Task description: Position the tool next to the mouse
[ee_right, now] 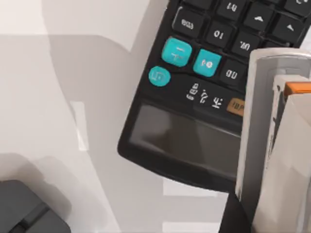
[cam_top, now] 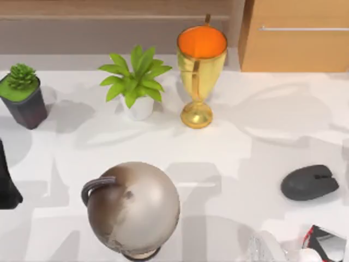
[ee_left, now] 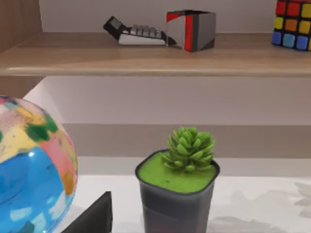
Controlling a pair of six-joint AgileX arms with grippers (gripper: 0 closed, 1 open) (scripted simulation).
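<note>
The dark grey oval mouse (cam_top: 310, 183) lies on the white table (cam_top: 229, 164) at the right. My right arm (cam_top: 275, 248) is out of the top view, past its right edge; in front of the mouse is a white object, with a red, black and white object (cam_top: 327, 244) beside it. The right wrist view looks closely down on a black calculator (ee_right: 194, 131) with teal keys, lying flat. A grey and white upright part with an orange bit (ee_right: 272, 121) stands over its edge; I cannot tell what it is. A dark grey shape (ee_right: 24, 208) sits apart from the calculator.
A large globe (cam_top: 133, 210) stands at the front centre. At the back stand a gold trophy (cam_top: 200, 65), a leafy plant in a white pot (cam_top: 136, 82) and a succulent in a dark pot (cam_top: 23, 95). My left arm (cam_top: 6, 185) is parked at the left edge.
</note>
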